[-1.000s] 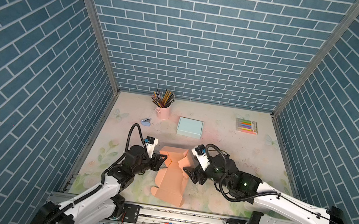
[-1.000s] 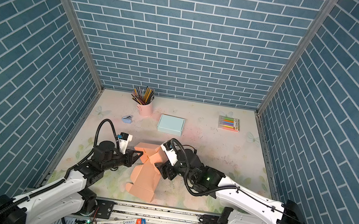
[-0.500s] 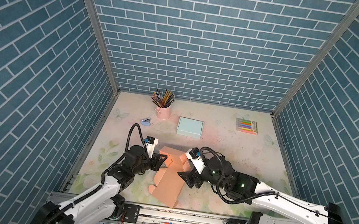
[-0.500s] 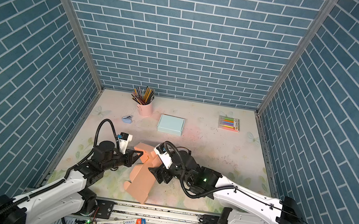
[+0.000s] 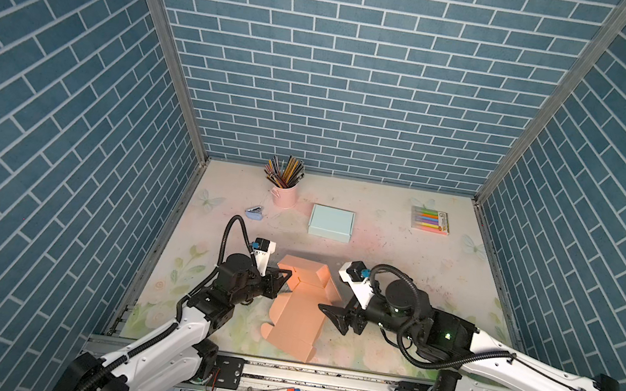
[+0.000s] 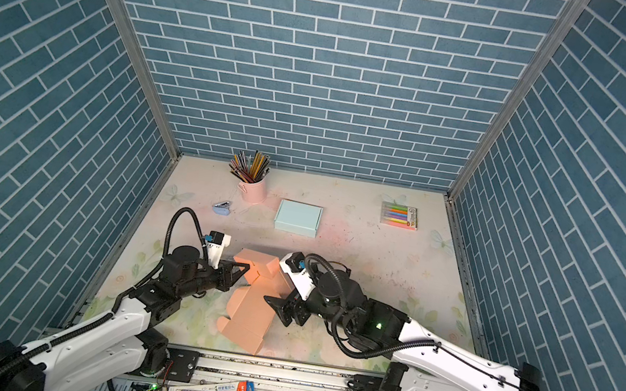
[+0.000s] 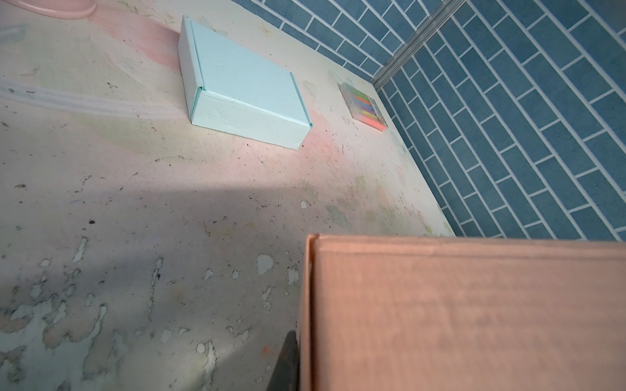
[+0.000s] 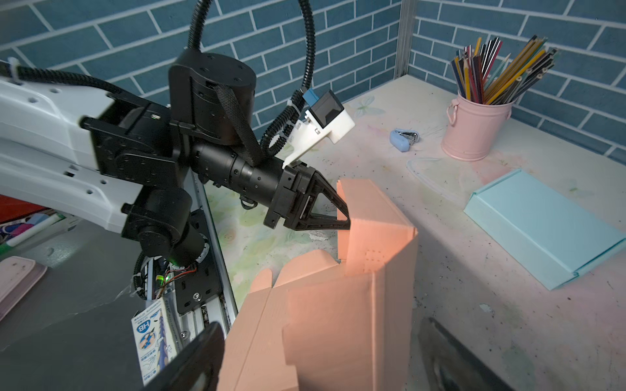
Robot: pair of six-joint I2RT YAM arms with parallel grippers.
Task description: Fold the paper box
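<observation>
The paper box (image 5: 297, 316) (image 6: 248, 315) is salmon cardboard, partly folded, lying at the front middle of the table with its far end standing up. My left gripper (image 5: 284, 278) (image 6: 244, 268) (image 8: 342, 214) is shut on the upright wall at the box's far left corner. In the left wrist view that wall (image 7: 457, 315) fills the lower right beside one dark finger (image 7: 287, 364). My right gripper (image 5: 331, 318) (image 6: 276, 308) (image 8: 325, 359) is open at the box's right edge. Its fingers (image 8: 200, 359) straddle the box (image 8: 338, 304) with gaps on both sides.
A closed light blue box (image 5: 330, 222) lies behind the paper box. A pink cup of pencils (image 5: 284, 196) and a small blue stapler (image 5: 255, 212) stand at the back left, and a marker pack (image 5: 430, 220) at the back right. A metal rail (image 5: 277, 368) lines the table's front edge.
My right gripper has slid toward the front along the box's right side and opened wider. The box's near end has shifted a little. The left gripper has kept its hold.
</observation>
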